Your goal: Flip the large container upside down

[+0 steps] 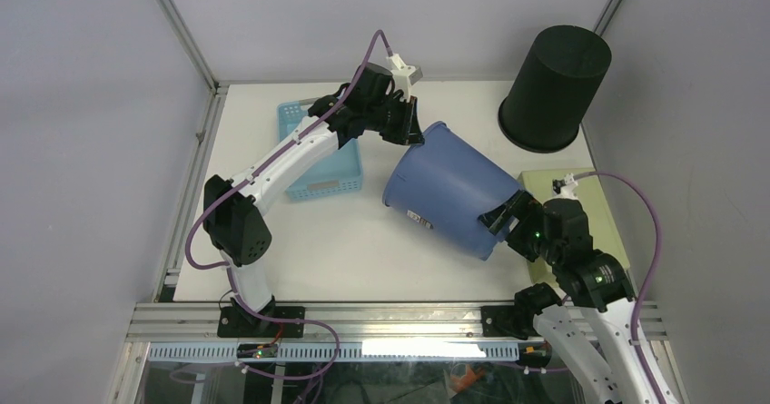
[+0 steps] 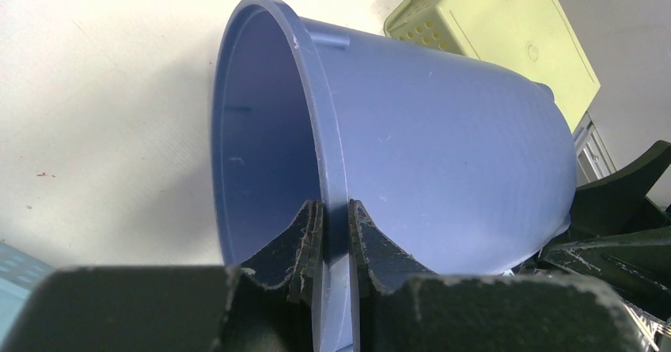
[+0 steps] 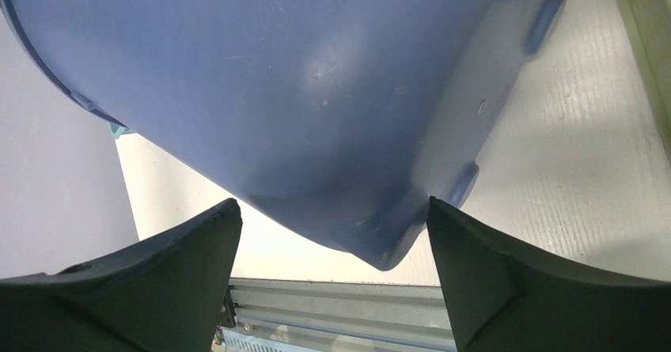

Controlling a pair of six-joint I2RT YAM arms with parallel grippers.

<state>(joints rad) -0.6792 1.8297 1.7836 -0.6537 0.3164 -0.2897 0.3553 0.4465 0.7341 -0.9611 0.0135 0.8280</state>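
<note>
Large container (image 1: 454, 195) is tipped on its side mid-frame over the bench (image 1: 300, 250), mouth toward the upper left and base toward the lower right. It looks like light, stiff, smooth plastic, so the rim gives the surest hold. A blue basket (image 1: 327, 184) sits close on its left. The left hand (image 1: 406, 123) is clamped on the rim, and the right hand (image 1: 504, 218) stands spread wide at the base. A green crate (image 1: 610, 213) and black bin (image 1: 554, 86) crowd the right, so open room lies bottom centre.

Both arms (image 1: 291, 154) have white links, black joints (image 1: 238, 227), purple cables (image 1: 656, 231).
</note>
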